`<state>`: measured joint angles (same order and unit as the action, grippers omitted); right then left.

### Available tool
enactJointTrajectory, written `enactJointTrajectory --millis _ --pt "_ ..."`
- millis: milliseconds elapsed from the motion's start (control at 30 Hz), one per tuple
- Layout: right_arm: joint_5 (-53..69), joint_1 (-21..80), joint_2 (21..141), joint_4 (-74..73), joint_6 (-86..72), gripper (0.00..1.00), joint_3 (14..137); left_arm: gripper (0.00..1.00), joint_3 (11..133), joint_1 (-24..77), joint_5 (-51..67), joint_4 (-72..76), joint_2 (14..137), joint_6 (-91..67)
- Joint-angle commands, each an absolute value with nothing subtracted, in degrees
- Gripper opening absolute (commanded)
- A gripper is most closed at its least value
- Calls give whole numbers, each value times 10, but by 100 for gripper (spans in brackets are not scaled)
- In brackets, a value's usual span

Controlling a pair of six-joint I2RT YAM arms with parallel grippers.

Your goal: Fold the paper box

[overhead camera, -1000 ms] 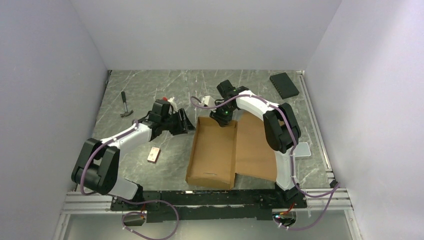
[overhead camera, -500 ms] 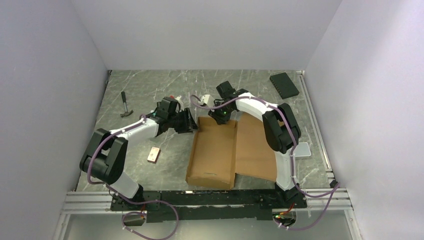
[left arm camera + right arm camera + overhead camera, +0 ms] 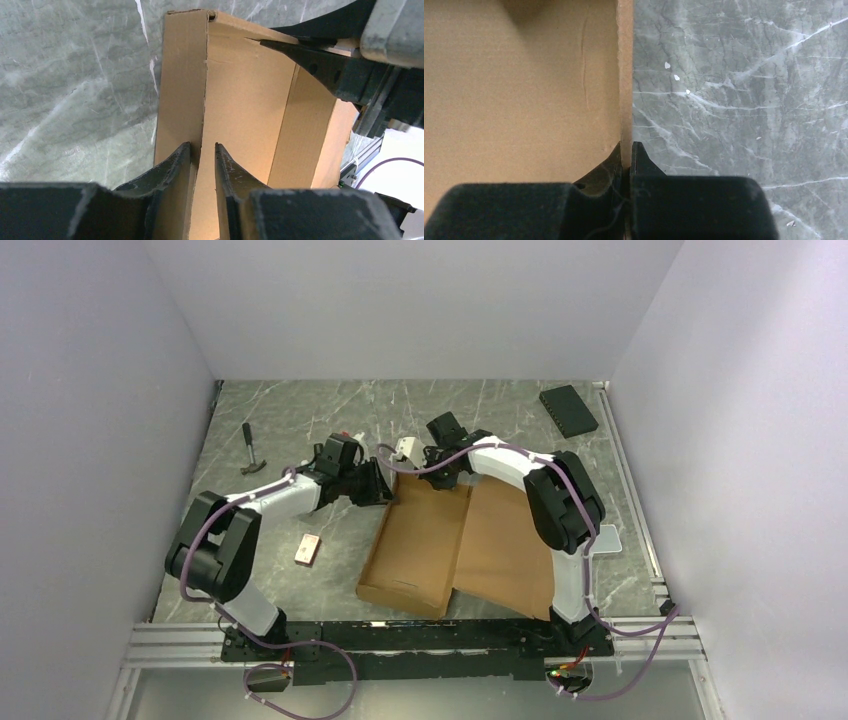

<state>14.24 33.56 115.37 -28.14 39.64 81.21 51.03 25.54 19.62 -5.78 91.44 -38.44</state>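
The brown paper box (image 3: 415,540) lies in the middle of the table with its walls raised and its lid flap (image 3: 505,550) flat to the right. My left gripper (image 3: 385,485) is at the box's far left corner. In the left wrist view its jaws (image 3: 202,147) straddle the top edge of the left wall (image 3: 182,90); the outer finger lies against the card and a slit of space remains at the inner finger. My right gripper (image 3: 440,468) is at the far wall. Its fingers (image 3: 626,147) are pinched on the cardboard edge (image 3: 625,75).
A hammer (image 3: 250,450) lies at the far left and a small wooden block (image 3: 308,549) sits left of the box. A black slab (image 3: 568,410) rests at the far right corner. A grey tray (image 3: 605,540) sits by the right arm. A white part of my right gripper shows beyond the box.
The right gripper has shut on the far wall. The left jaws have narrowed around the left wall. The box's near end has swung to the left.
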Motion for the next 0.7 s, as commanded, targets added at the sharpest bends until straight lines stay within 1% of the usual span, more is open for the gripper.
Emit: enactJointTrajectory --millis 0,67,100,200,233,367,433,500,567,667 --pt "152 344 1154 -277 397 11 818 29 534 260 208 -48 925 -384" --pt "169 337 1143 -290 390 26 829 30 532 260 201 -52 922 -382" --pt "177 333 1134 -295 387 32 832 30 532 260 197 -55 917 -382" --pt "198 320 1102 -305 380 46 837 32 534 260 183 -65 904 -381" --pt "205 316 1091 -310 379 52 838 34 536 260 179 -73 899 -377" --pt "245 301 1041 -336 379 69 836 40 555 259 165 -97 878 -352" --pt "269 292 1015 -347 382 74 833 47 570 258 157 -111 867 -331" --pt "298 278 979 -367 390 77 830 55 591 258 152 -125 859 -295" --pt "339 255 938 -380 399 77 817 64 621 258 160 -141 855 -239" --pt "427 209 861 -389 418 78 770 76 678 258 193 -160 859 -137"
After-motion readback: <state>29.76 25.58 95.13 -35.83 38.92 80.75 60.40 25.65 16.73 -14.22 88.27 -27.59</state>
